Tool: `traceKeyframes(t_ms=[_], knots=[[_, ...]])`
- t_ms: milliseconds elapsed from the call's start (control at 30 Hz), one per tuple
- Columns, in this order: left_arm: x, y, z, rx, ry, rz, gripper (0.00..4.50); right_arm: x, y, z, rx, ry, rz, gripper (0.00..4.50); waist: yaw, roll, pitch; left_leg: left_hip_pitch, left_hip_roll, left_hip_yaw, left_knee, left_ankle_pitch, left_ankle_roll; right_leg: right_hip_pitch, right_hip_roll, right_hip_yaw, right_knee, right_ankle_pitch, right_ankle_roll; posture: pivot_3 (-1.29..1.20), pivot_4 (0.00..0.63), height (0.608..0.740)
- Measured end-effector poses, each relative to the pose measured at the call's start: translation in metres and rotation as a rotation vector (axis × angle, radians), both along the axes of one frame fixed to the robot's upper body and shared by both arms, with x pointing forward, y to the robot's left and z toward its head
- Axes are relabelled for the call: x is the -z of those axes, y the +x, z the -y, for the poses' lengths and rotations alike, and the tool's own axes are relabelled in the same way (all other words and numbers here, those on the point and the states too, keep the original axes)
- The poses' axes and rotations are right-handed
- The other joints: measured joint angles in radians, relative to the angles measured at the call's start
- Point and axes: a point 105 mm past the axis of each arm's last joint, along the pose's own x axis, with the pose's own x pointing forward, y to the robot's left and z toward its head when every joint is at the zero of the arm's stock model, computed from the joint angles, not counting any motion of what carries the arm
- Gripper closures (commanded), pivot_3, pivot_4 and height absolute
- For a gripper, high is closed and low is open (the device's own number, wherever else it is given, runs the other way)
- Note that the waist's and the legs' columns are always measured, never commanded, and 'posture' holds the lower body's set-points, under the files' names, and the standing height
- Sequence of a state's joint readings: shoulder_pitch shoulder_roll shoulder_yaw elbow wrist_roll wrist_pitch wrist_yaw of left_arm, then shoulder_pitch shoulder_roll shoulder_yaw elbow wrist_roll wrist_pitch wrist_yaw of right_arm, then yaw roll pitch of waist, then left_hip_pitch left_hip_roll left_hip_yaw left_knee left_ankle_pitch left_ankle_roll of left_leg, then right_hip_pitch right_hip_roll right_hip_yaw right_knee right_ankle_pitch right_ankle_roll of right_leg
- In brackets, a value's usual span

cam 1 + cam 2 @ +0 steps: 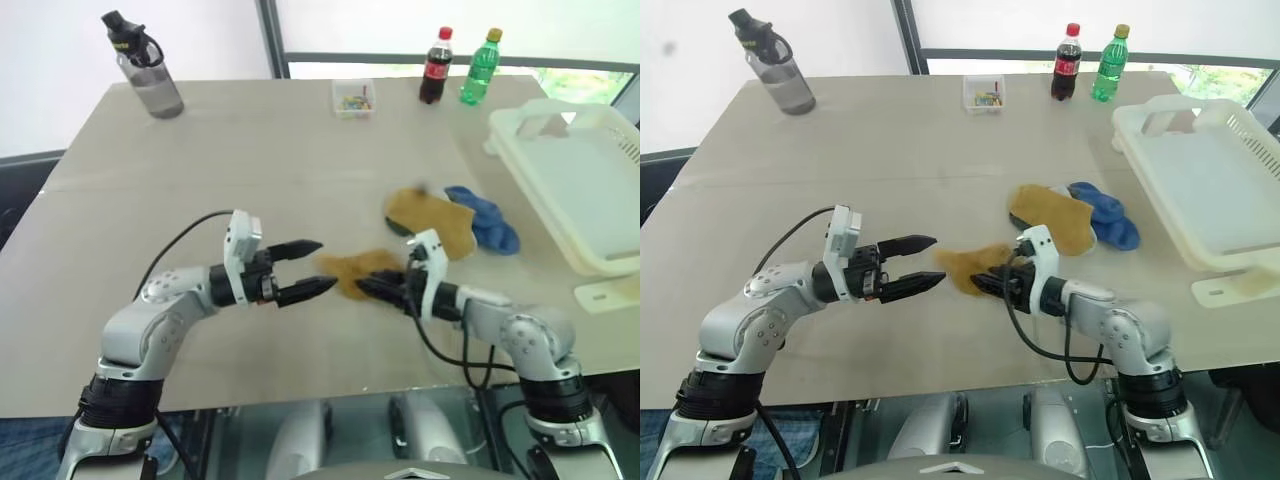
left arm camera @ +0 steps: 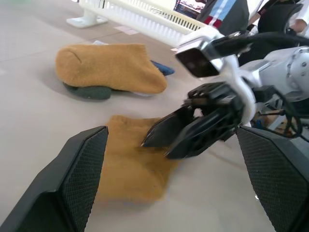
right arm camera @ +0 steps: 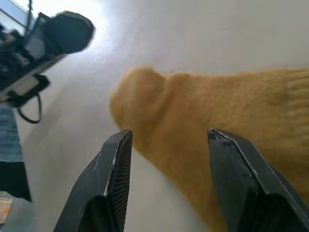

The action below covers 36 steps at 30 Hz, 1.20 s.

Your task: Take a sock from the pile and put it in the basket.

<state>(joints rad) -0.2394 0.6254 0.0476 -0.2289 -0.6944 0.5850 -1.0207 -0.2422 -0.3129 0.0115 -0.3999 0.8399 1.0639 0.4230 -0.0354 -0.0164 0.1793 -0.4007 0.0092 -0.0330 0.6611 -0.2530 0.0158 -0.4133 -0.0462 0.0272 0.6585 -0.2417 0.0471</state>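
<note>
A mustard-yellow sock lies flat on the table between my two grippers. My right gripper is open, its fingertips low over the sock's near end with the fabric showing between them. My left gripper is open and points level at the sock from the other side, a short way off. The pile sits just behind: another mustard sock over a grey one, with a blue sock beside it. The cream-white basket stands at the right edge of the table.
At the back of the table stand a grey water bottle, a small clear box, a cola bottle and a green bottle. A white plastic piece lies in front of the basket. The table's front edge runs just below both arms.
</note>
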Motion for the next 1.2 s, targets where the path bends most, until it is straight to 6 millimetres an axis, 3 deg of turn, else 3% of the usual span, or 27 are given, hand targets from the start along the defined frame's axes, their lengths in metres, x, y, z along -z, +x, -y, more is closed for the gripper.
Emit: traceKeyframes(t_ms=[167,400,533,767,933,1033,1200], knots=[[0.01,0.007,-0.006,-0.068,0.013,-0.067,0.0,-0.006,-0.009,0.033,0.048,-0.005,0.031,2.0,-0.002,0.0,0.0,0.0,0.0,0.0,0.0,0.0,0.0,0.0,0.001,0.0,0.0,0.0,0.0,0.0,0.15,0.74],[0.033,0.019,-0.022,-0.193,0.139,-0.121,0.0,-0.001,0.007,0.065,0.19,-0.151,0.122,2.0,0.0,0.0,0.0,0.001,0.0,0.001,0.0,0.0,0.0,0.0,0.001,0.001,0.0,-0.001,0.002,0.0,0.15,0.74],[0.047,0.023,-0.027,-0.254,0.187,-0.177,0.0,0.007,0.013,0.069,0.214,-0.226,0.155,2.0,0.0,-0.001,0.0,0.0,0.0,0.001,0.0,0.0,0.0,0.0,0.0,0.001,0.0,0.0,0.001,0.0,0.15,0.74],[0.046,0.024,-0.024,-0.265,0.204,-0.238,0.0,0.022,0.007,0.066,0.182,-0.246,0.12,2.0,0.002,-0.001,0.0,0.002,0.0,0.001,0.0,0.0,0.0,0.002,0.0,0.001,0.0,0.0,0.001,0.0,0.15,0.74],[0.046,0.021,-0.023,-0.257,0.209,-0.274,0.0,0.021,0.004,0.061,0.16,-0.228,0.12,2.0,0.001,-0.001,-0.001,0.002,0.0,0.001,0.0,0.0,0.0,0.002,0.0,0.001,0.001,0.0,0.001,0.0,0.15,0.74],[0.047,0.021,-0.023,-0.253,0.217,-0.284,0.8,0.021,0.003,0.056,0.149,-0.217,0.119,1.95,0.001,0.0,-0.001,0.003,0.0,0.001,0.0,0.0,0.0,0.002,0.0,0.001,0.001,0.0,0.001,0.0,0.15,0.74],[0.052,0.015,-0.025,-0.229,0.25,-0.321,2.72,0.026,0.001,0.042,0.114,-0.208,0.11,1.95,0.001,0.0,-0.001,0.002,0.0,0.001,0.0,0.0,0.0,0.002,0.0,0.001,0.001,0.0,0.0,0.0,0.15,0.74]])
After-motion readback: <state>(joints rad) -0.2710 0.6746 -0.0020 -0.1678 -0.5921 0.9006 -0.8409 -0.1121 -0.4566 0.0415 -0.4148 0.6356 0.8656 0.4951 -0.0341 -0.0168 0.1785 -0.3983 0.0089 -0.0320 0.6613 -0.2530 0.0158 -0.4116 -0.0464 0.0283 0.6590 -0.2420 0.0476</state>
